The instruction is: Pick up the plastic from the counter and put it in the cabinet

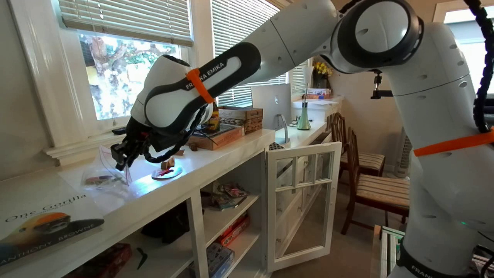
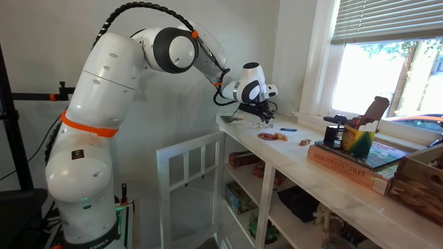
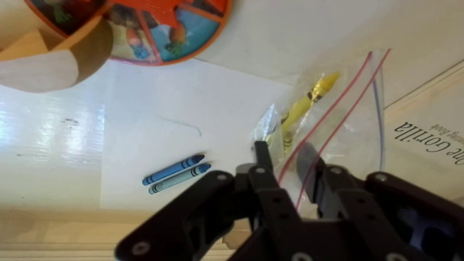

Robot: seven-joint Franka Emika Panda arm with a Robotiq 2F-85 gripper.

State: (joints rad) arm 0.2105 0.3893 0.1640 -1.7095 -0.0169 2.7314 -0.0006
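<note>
Nearest, in the wrist view: tool [image 3: 286, 154], part-spread. Narrow gap between fingertips [image 3: 262, 150], with the red-lined edge of a clear plastic bag [image 3: 328, 125] running into it. No firm pinch to see.

Just beneath: same bag, on the tabletop [image 1: 222, 152], partly over a white sheet [image 3: 152, 98] and just beside a book [image 3: 427, 159]. Zip-type, by the look of it. Yellow crayon [image 3: 301, 109] visible through the film, probably inside. Can't tell whether sealed.

Handling, judged by eye: very light, limp, slick. Likely to crumple rather than resist, then to hang slack and swing with the crayon's weight. Best hold: the red-lined strip, probably doubled and stiffer, clear of the crayon, for fear of snapping wax or pinching a rolling lump. Close all the way; thin film, little to bite on. Keep mouth upward in case of an open seal.

Somewhat farther: two bluish crayons [image 3: 173, 169], loose on the sheet. Leave alone.

Farthest: cabinet [image 1: 197, 227] under the tabletop, paned doors [image 1: 308, 183] swung open in both exterior views. Tuck trailing film well past the lip of the shelf [image 1: 231, 215] before release.
</note>
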